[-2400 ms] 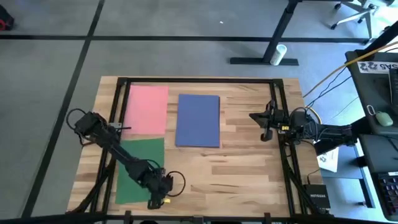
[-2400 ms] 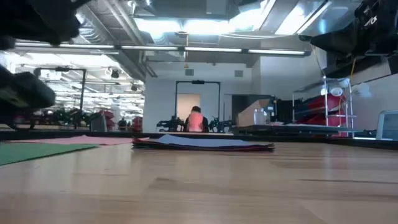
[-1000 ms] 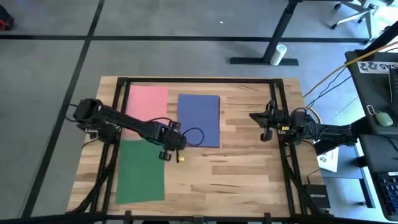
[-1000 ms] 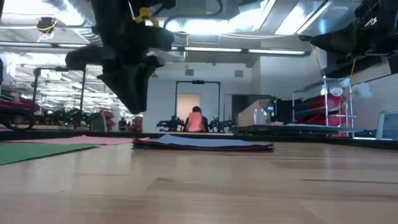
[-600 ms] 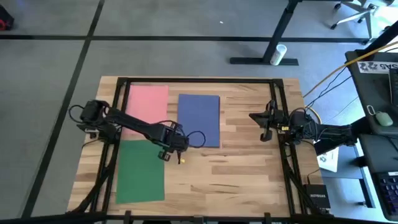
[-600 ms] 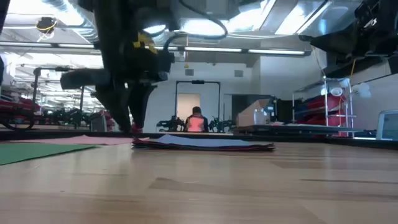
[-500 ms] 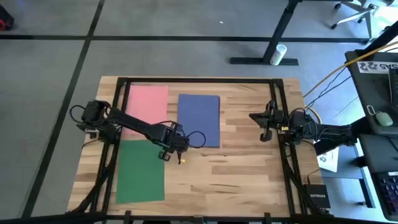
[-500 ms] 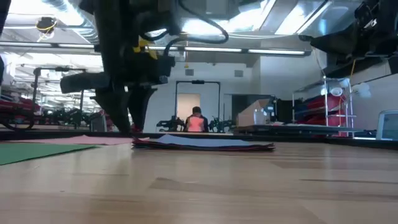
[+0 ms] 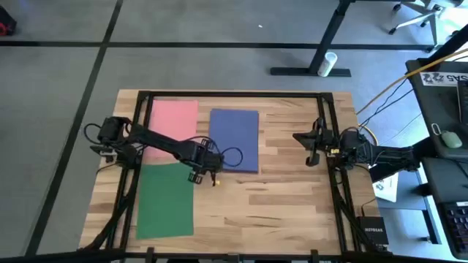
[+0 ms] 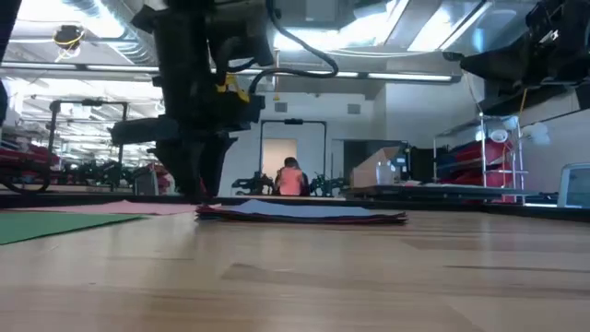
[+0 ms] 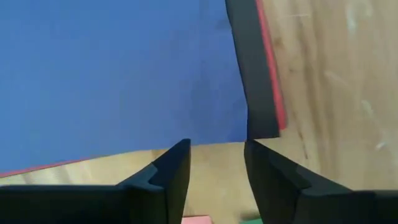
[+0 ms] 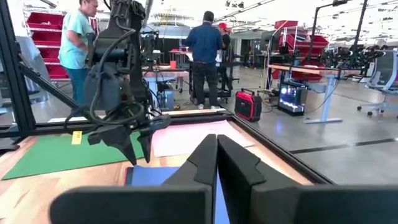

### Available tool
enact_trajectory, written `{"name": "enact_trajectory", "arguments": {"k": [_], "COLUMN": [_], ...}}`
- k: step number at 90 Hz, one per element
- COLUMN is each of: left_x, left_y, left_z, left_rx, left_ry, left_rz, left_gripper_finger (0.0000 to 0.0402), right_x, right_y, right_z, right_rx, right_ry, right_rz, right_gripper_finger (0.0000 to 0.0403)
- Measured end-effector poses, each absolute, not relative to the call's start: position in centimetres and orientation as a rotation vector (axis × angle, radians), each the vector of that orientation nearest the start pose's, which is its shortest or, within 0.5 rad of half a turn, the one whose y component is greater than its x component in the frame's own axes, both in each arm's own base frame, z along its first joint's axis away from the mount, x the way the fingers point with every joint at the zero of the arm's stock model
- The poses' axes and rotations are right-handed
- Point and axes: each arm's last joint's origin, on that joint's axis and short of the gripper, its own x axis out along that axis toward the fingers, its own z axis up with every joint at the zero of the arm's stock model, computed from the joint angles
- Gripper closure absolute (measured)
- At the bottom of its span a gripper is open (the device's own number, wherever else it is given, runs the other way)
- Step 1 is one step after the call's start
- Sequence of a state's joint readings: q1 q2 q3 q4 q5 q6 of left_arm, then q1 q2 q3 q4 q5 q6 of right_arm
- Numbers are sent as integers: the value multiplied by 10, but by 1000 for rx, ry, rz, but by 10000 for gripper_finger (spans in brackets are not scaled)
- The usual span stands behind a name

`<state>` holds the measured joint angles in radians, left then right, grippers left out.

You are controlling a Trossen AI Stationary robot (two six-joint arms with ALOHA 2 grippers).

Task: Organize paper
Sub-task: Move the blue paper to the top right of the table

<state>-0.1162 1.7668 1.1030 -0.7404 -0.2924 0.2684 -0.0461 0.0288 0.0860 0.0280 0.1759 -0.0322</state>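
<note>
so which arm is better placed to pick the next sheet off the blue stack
The left. Its open gripper sits low at the near corner of the blue-topped stack, fingers just short of the edge. The right gripper waits shut at the table's right side, away from the paper.

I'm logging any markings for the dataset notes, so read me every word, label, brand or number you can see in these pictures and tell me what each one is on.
"NETGEAR": on the black box on the tabletop at its right front corner, small but legible.
White sheet with large dark characters on the desk at far right: too blurred to read.
Yellow tag on the left arm: no readable text.
The paper sheets carry no print.
</note>
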Motion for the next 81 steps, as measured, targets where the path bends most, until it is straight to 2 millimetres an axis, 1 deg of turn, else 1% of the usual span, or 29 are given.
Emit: {"name": "enact_trajectory", "arguments": {"k": [8, 18, 23, 33, 56, 81], "left_x": [316, 317, 318, 318, 318, 320], "left_y": [-29, -30, -31, -31, -31, -30], "left_z": [165, 165, 165, 165, 165, 164], "left_rx": [526, 559, 555, 552, 524, 577], "left_ry": [1395, 1385, 1377, 1370, 1369, 1361], "left_rz": [-55, -85, -106, -113, -88, -122], "left_gripper_finger": [308, 373, 391, 400, 401, 401], "right_x": [93, 93, 93, 93, 93, 93], "right_y": [-9, -9, -9, -9, -9, -9], "right_z": [193, 193, 193, 193, 193, 193], "right_rx": [-27, -26, -26, -26, -26, -26], "right_ry": [-82, -81, -82, -82, -81, -81], "right_rz": [-223, -223, -223, -224, -223, -223], "right_gripper_finger": [402, 402, 402, 402, 402, 402]}}
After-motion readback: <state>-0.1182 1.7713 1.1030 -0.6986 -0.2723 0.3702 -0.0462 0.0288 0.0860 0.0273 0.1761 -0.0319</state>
